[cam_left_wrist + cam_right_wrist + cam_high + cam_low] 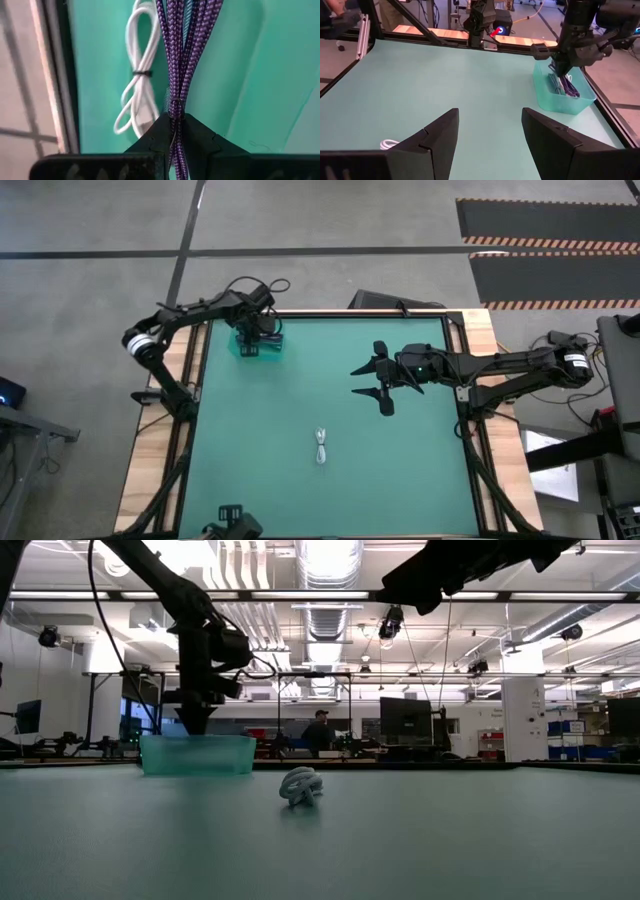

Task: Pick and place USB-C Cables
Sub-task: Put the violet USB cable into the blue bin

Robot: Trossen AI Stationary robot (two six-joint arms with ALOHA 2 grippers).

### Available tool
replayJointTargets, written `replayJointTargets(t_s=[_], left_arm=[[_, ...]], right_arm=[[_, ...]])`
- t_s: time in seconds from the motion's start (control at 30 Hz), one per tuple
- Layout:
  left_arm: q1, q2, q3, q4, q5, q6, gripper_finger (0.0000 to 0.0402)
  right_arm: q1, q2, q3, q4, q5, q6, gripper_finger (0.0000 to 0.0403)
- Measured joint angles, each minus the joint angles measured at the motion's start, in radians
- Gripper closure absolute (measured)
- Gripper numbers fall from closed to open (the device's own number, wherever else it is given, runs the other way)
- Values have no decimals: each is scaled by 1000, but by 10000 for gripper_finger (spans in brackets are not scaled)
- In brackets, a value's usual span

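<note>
Left wrist view: left hand [172, 131] pinches a purple braided cable [182, 60] inside the teal bin [280, 65].

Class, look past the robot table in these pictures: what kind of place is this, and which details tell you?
Probably a large robotics lab or workshop. Exposed ceiling ducts and strip lighting run overhead, workbenches with monitors stand behind, a person works there, and hazard-striped floor mats lie beside the table.

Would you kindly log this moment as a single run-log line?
left tool: shut on purple cable, over teal bin | right tool: open, above mat centre | white cable: loose on mat | white cable in bin
</note>
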Motion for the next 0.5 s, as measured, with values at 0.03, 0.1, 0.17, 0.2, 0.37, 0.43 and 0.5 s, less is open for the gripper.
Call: replayJointTargets(t_s=[0.03, 0.1, 0.17, 0.2, 0.37, 0.43, 0.5], left_arm=[[0, -5, 0, -2, -15, 0, 382], [0, -15, 0, -7, -30, 2, 382], [2, -18, 0, -7, -32, 4, 382], [2, -18, 0, -7, -32, 5, 382], [6, -11, 0, -7, -29, 1, 382], [6, -6, 0, -6, -29, 0, 382], [7, -4, 0, -4, -29, -1, 382]], right_arm=[[0, 0, 0, 0, 0, 0, 194], [0, 0, 0, 0, 0, 0, 194], [0, 0, 0, 0, 0, 0, 194], [0, 0, 0, 0, 0, 0, 194], [0, 0, 0, 0, 0, 0, 194], [0, 0, 0, 0, 0, 0, 194], [0, 0, 0, -1, 0, 1, 194]])
